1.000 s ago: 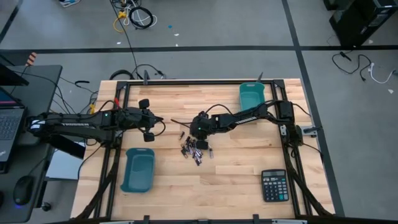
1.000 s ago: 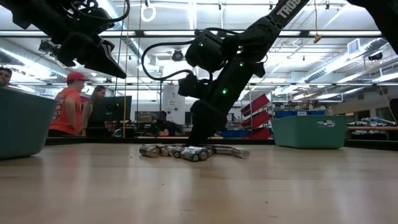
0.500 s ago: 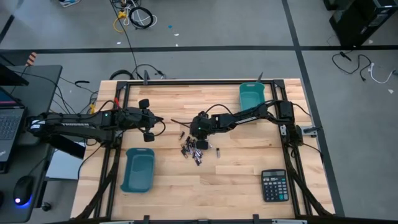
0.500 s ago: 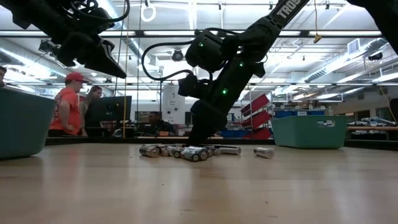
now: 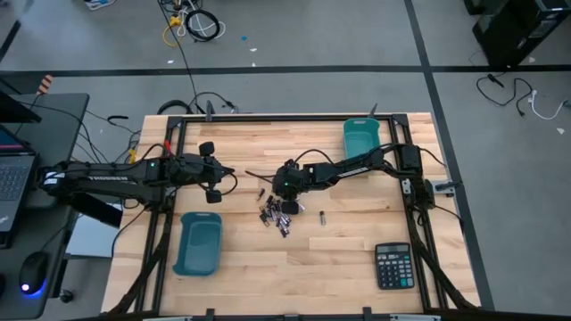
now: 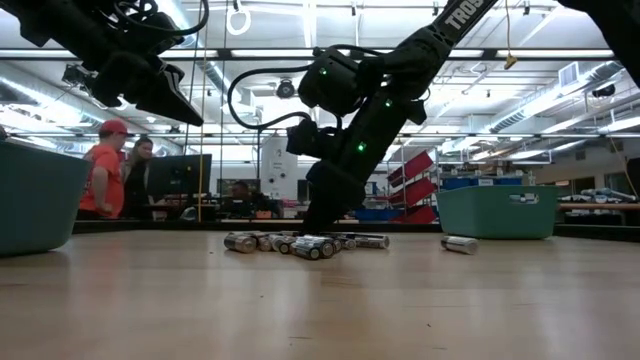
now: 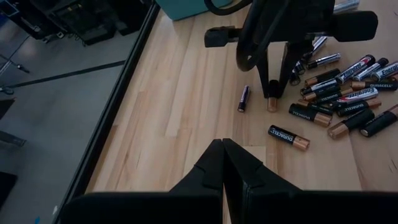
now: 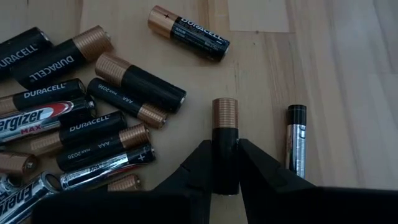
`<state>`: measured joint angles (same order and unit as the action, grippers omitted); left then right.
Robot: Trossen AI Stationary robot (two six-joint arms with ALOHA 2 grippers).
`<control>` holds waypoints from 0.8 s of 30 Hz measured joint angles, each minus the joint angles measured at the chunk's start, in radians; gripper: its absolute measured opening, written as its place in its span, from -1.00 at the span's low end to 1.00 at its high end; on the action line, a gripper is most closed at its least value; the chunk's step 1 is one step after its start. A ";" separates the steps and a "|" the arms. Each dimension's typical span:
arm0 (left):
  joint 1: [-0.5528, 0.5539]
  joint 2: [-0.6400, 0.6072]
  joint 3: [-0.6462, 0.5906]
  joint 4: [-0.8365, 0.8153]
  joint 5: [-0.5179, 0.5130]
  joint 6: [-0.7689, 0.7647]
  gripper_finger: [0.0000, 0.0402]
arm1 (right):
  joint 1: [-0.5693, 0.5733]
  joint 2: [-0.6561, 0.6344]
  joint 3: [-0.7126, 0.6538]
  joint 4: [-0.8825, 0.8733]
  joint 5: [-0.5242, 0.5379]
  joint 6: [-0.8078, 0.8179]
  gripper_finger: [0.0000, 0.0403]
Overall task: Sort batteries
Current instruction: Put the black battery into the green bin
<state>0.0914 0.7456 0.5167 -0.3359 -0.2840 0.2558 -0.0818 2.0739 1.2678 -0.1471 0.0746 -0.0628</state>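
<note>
Several black and copper batteries [image 5: 276, 216] lie in a loose pile [image 8: 93, 118] mid-table. One battery [image 5: 321, 215] lies alone to the pile's right, also seen in the low view [image 6: 460, 244]. My right gripper [image 5: 287, 201] is down at the pile's far edge, shut on a black battery with a copper end [image 8: 225, 134]. A slim silver and black battery [image 8: 296, 140] lies beside it. My left gripper [image 5: 214, 178] hangs shut [image 7: 222, 149] above the table, left of the pile, holding nothing. My right gripper pinches the battery's black body [image 8: 225, 163] between its two fingers [image 8: 200, 163], which lie along the battery. It comes slanting down from the table's right side. The copper end [image 8: 225, 112] sticks out past the fingertips, down at the tabletop [image 7: 272, 104]; whether it touches, I cannot tell.
A teal bin [image 5: 198, 242] stands near the left front, another teal bin [image 5: 360, 136] at the far right. A black calculator [image 5: 393, 266] lies at the near right. People stand in the room behind the table [image 6: 105, 180].
One battery has rolled out of the pile along the table toward its right edge and now lies alone, well clear of the others. Both arms have kept still.
</note>
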 joint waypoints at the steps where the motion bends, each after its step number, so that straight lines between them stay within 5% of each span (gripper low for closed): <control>1: 0.000 0.000 0.000 0.000 0.000 0.000 -0.99 | 0.000 0.000 0.000 0.000 0.000 0.000 -0.71; 24: 0.000 0.000 0.000 0.000 0.000 0.000 -0.99 | -0.003 0.001 0.000 0.011 0.007 0.000 -0.74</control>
<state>0.0913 0.7456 0.5167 -0.3359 -0.2840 0.2558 -0.0845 2.0747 1.2675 -0.1356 0.0818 -0.0627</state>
